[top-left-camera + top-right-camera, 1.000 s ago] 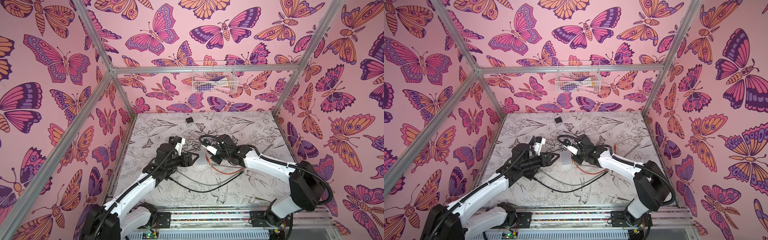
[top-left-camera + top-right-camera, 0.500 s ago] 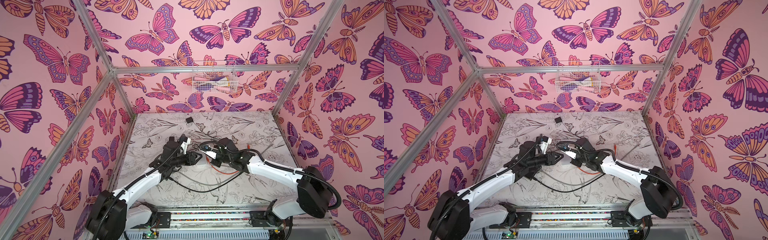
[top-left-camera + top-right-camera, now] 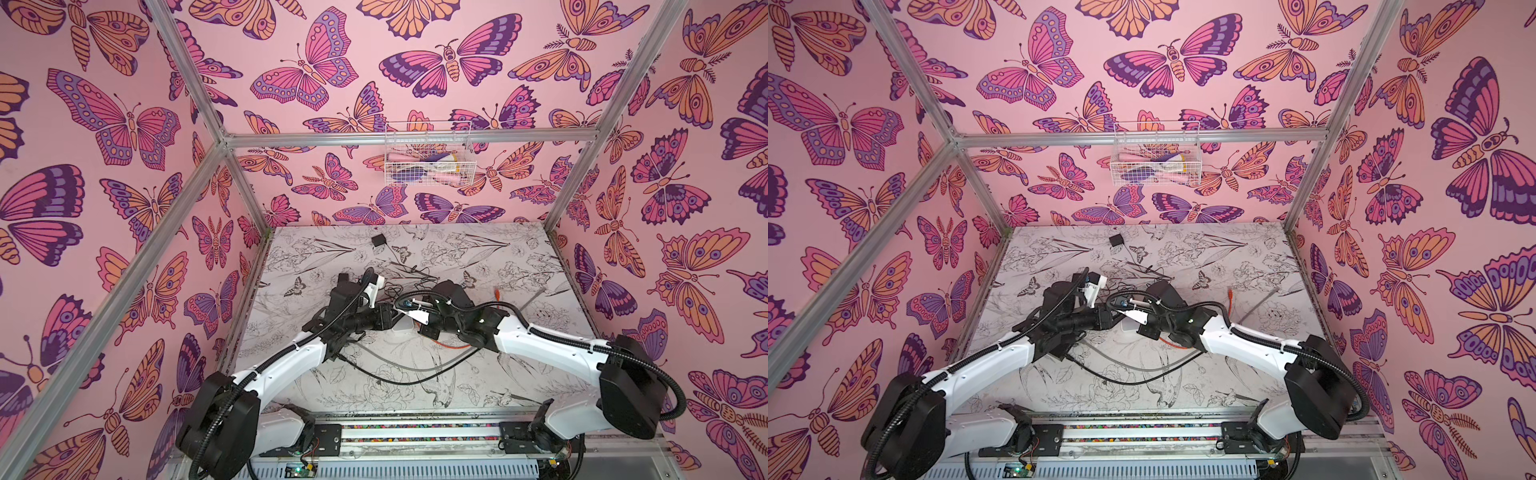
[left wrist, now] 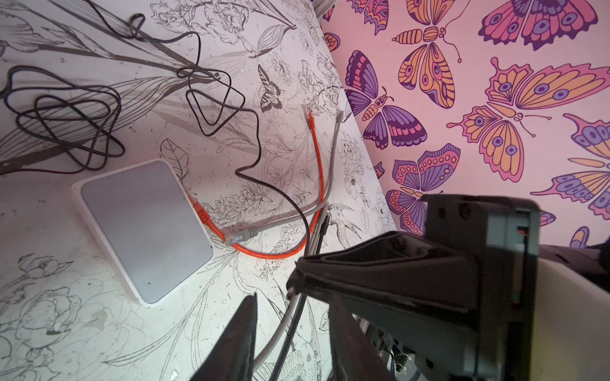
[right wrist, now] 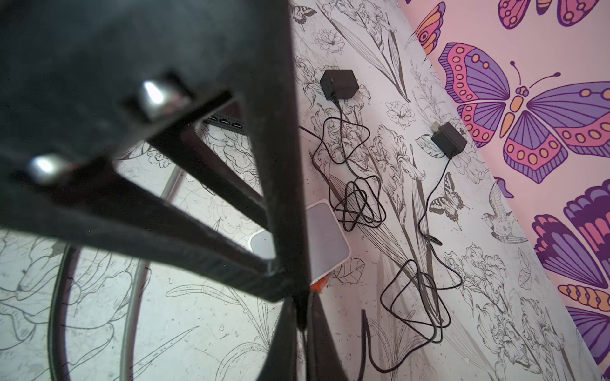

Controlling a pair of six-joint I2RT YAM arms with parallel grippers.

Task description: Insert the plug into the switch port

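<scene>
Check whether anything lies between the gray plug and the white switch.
Yes: the orange cable, running out of the switch, crosses at the tip of the gray plug, between it and the switch.

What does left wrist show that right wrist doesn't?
Left wrist only: the grey plug lying loose beside the white switch, and the full run of the orange cable out to its free end. Right wrist only: a black adapter and a second adapter near the wall. Both: the white switch, partly hidden in the right wrist view, and the tangled black cable.
</scene>
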